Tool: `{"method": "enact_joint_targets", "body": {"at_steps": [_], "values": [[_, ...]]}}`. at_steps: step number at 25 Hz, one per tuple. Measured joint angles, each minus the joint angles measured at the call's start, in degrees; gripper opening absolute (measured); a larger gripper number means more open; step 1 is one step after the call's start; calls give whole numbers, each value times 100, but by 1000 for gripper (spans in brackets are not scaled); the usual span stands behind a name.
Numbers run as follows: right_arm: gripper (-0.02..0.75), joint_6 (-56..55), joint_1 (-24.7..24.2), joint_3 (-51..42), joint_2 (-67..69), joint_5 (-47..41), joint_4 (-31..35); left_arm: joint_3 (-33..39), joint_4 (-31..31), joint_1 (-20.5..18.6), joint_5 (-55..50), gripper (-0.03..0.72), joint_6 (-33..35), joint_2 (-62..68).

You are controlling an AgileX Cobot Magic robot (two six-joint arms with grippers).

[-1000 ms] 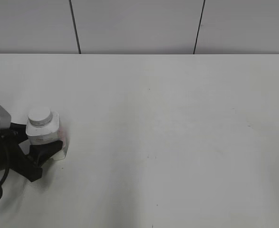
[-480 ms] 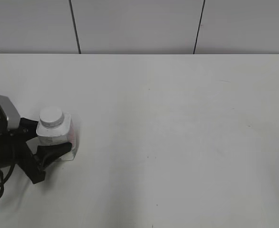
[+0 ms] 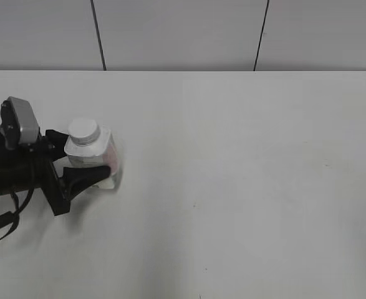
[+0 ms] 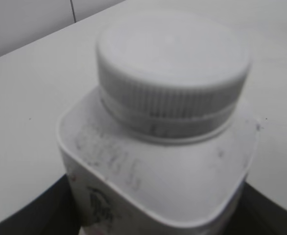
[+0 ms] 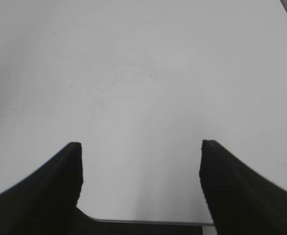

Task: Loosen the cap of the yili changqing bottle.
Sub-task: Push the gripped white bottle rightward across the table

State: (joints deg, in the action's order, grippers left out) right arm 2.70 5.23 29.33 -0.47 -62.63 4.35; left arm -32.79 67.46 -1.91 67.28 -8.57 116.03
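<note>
Two end effectors: left end effector [image 3: 83, 167] clamps yili changqing bottle [image 3: 94, 163] body, upright, cap [image 3: 83, 130] just above; right end effector [image 5: 141, 183] wide, empty, out of exterior shot.

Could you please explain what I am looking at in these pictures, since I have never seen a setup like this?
This is a robot with two arms, each ending in a two-fingered gripper, working at a plain white table. One picture comes from a camera outside the robot that looks down at the table at a slant. The other two come from small cameras on the wrists, so each looks out past its own fingers.

In the outside view, the left gripper reaches in from the left edge and is closed on the yili changqing bottle, a small squarish white bottle. Its round ribbed cap is still on. The left wrist view shows that same bottle and cap very close up.

The right gripper is open and holds nothing; between its dark fingers you see only bare table.
</note>
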Motion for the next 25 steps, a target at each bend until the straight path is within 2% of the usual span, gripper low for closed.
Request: {"method": "enact_joint_targets", "body": {"at_steps": [5, 10, 14, 25], "values": [[587, 0, 0, 0, 0, 0, 0, -296, -66, 644, -24, 460, -6, 5], [587, 0, 0, 0, 0, 0, 0, -577, -642, 1455, -17, 460, -114, 6], [587, 0, 0, 0, 0, 0, 0, -615, -1058, 1869, -5, 460, -172, 6], [587, 0, 0, 0, 0, 0, 0, -638, -1198, 1980, -36, 460, -370, 281]]}}
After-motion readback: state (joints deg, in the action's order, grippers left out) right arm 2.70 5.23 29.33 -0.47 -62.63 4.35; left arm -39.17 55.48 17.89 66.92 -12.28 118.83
